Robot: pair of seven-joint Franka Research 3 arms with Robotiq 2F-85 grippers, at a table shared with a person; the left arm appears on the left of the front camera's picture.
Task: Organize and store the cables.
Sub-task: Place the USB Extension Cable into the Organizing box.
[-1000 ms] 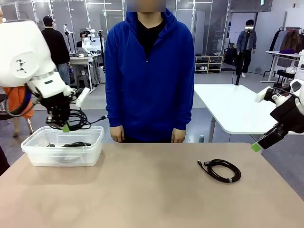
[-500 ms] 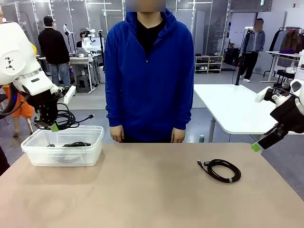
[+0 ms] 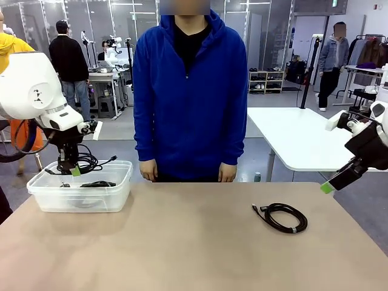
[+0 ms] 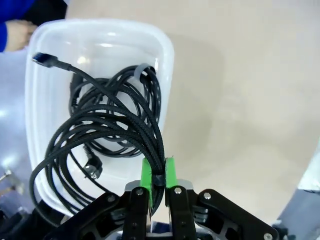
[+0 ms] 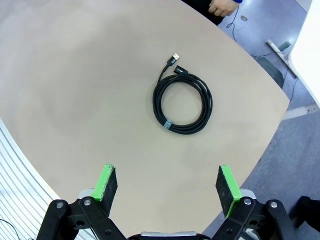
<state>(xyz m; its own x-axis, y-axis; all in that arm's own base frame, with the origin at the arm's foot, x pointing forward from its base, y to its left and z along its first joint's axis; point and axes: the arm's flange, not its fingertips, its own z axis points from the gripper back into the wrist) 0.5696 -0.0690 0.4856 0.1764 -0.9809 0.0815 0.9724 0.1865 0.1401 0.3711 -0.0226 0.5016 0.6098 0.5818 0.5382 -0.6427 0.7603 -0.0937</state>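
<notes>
Cable coil (image 3: 280,217) lies loose on tabletop (image 3: 182,248), lower right. Right jaws spread wide, empty, at right edge. Farther back at left, left jaws clenched on cable bundle (image 4: 156,150) over clear bin (image 3: 79,197); another cable (image 3: 97,183) lies inside.

**L arm clamped, R arm poised open**

The robot's left arm (image 3: 33,91) comes in from picture left w/ wrist bent down. Its left gripper (image 3: 74,171) points nearly straight down, jaws pinched tight on a black cable (image 4: 152,135) caught between the green pads (image 4: 146,175). At far right, the right arm (image 3: 381,115) holds its wrist angled down & inward. The right gripper (image 5: 165,171) hangs above the table w/ jaws spread wide, fingers well apart.
</notes>
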